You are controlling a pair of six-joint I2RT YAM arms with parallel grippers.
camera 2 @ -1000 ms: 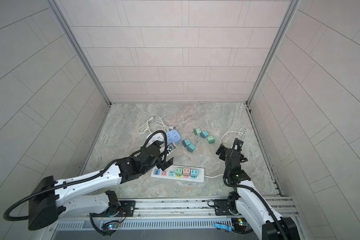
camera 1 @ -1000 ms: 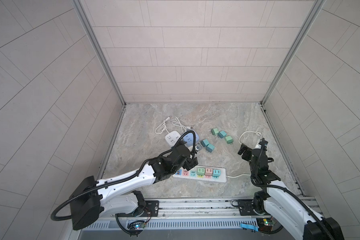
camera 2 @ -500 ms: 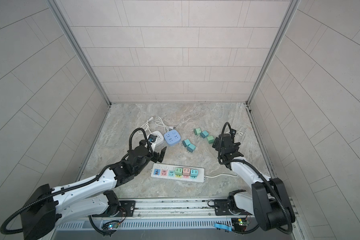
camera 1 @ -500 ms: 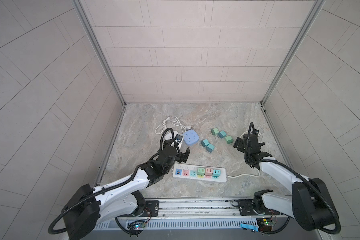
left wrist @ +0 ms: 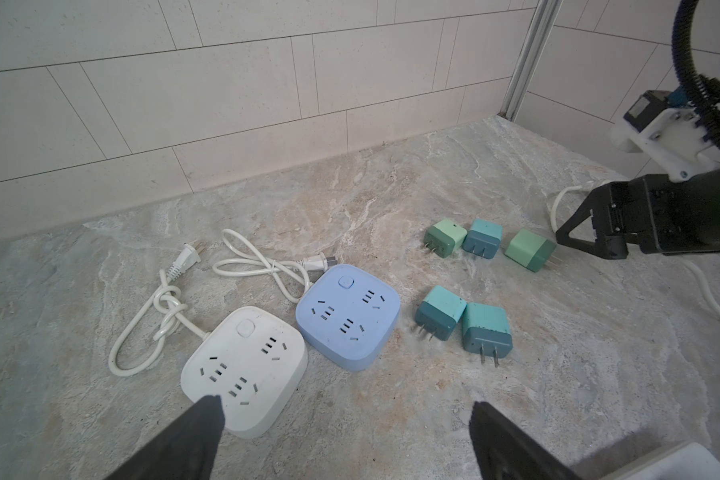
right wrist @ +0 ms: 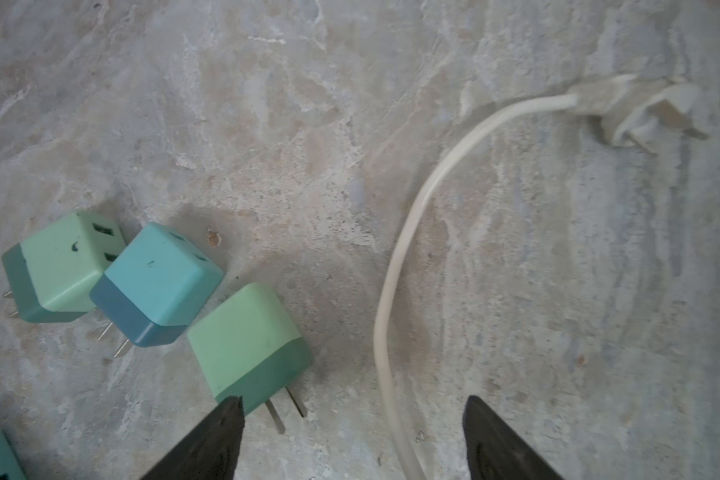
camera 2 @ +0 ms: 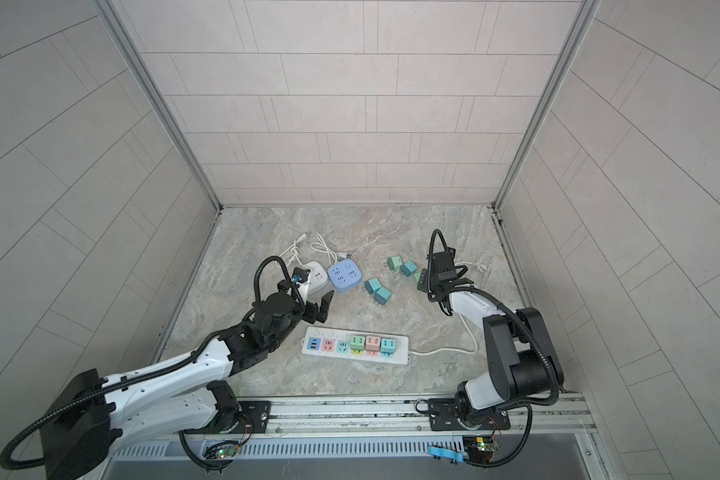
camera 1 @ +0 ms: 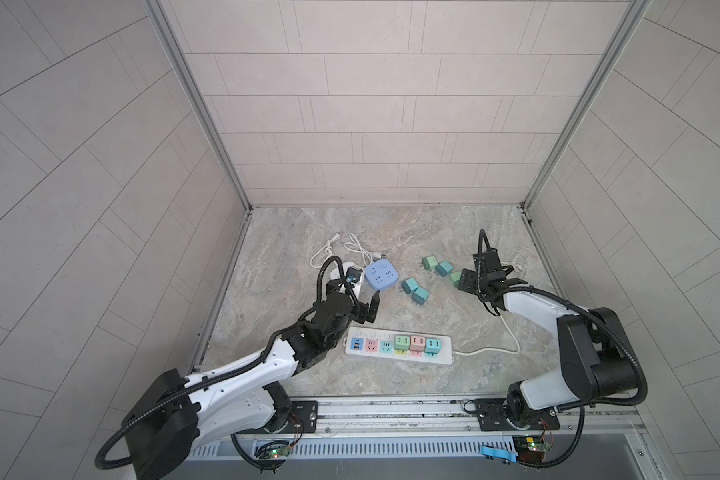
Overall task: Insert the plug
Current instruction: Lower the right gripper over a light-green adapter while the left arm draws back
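Beige tiled walls (camera 1: pixel 350 104), marbled stone floor (camera 1: pixel 391 232), aluminium corner posts (camera 1: pixel 198 104).

White square socket (left wrist: pixel 244 365) beside blue square socket (left wrist: pixel 350 316), looped white cords (left wrist: pixel 170 300) behind, marbled tabletop (left wrist: pixel 391 195), tiled walls (left wrist: pixel 184 104)

Left arm (camera 1: pixel 242 370), white shell with black joints, lies low and stretched forward from its base, angled toward the middle, wrist lifted a little. Left gripper (left wrist: pixel 346 409), a black two-finger parallel claw, has its jaws spread wide, fingers (left wrist: pixel 200 432) pointing ahead and slightly downward. Right arm (camera 1: pixel 533 305), same white-and-black build, rises steeply from its base, black elbow folded up high, white forearm running forward and inward. Right gripper (right wrist: pixel 354 405), black, same type, is tipped nose-down with jaws apart. The two grippers are well apart, neither crossing the middle.
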